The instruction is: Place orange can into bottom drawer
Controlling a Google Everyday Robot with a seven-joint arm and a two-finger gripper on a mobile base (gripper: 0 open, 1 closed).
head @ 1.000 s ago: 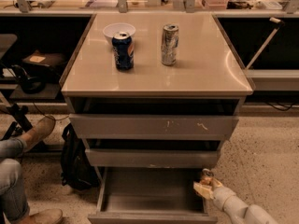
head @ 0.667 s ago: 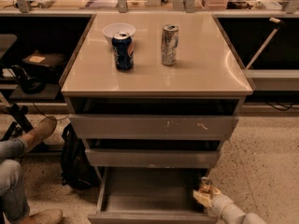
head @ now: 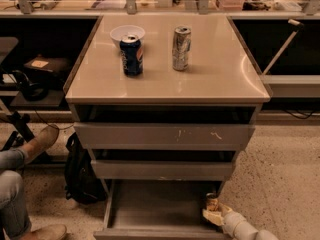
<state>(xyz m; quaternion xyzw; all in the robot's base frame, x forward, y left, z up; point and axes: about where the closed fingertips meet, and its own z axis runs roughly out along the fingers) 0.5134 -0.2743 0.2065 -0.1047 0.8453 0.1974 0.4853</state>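
The gripper (head: 214, 216) has sunk lower into the open bottom drawer (head: 150, 210) since the earlier frame, carrying the orange can (head: 212, 202) down with it. On the cabinet top (head: 210, 79), a dark blue can (head: 132, 55) stands in front of a white bowl (head: 127, 33), with a silver can (head: 181, 48) to its right. In the drawer's right rear corner the orange can is upright, long axis vertical, silver top up, its lower part clasped by the gripper.

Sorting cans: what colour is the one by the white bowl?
Dark blue can, camera view; gripper at bottom drawer.
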